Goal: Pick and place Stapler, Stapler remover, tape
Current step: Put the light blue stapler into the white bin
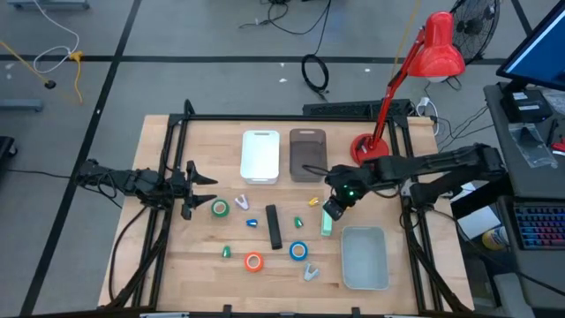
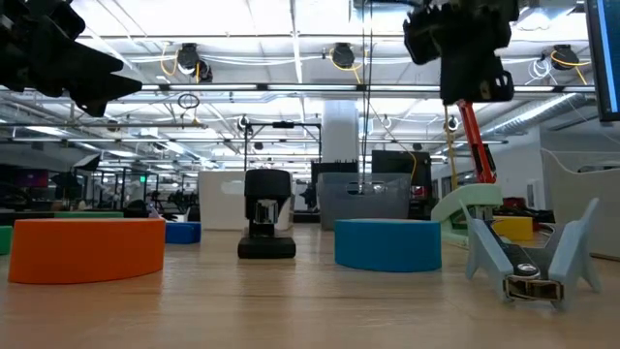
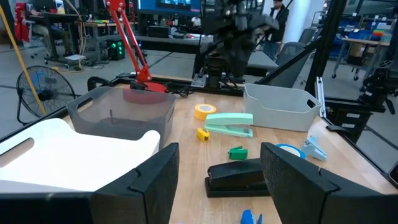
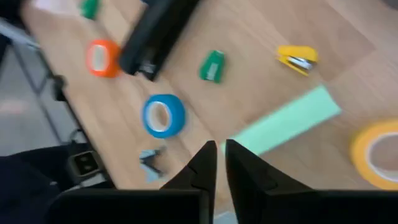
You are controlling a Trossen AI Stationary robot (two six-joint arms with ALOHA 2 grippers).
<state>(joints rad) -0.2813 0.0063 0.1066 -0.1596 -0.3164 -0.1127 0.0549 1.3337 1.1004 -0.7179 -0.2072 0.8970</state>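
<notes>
**Orange tape up front, my right pincer above the mint stapler**

Orange tape sits closest in the low view, with the pale blue staple remover equally close on the other side, its two arms spread apart. Behind them are the blue tape and the black stapler, seen end-on. My right pincer hangs overhead, clear of the wood.

From above, my right pincer is over the middle of the table, toward its right edge. The mint stapler lies flat just under it, beside the pale tray in the right front corner. A white bin and a smoky bin stand side by side at the lamp-side edge, next to the red lamp. The green tape lies nearest my left pincer, which waits at the left edge with its fingers apart and empty.

My left wrist view looks across both bins to the yellow tape, which lies just beyond the mint stapler.

My right wrist view looks down on my own fingers. They are nearly together with only a slit between them, clamped on nothing. The mint stapler lies on the wood below, apart from them.
</notes>
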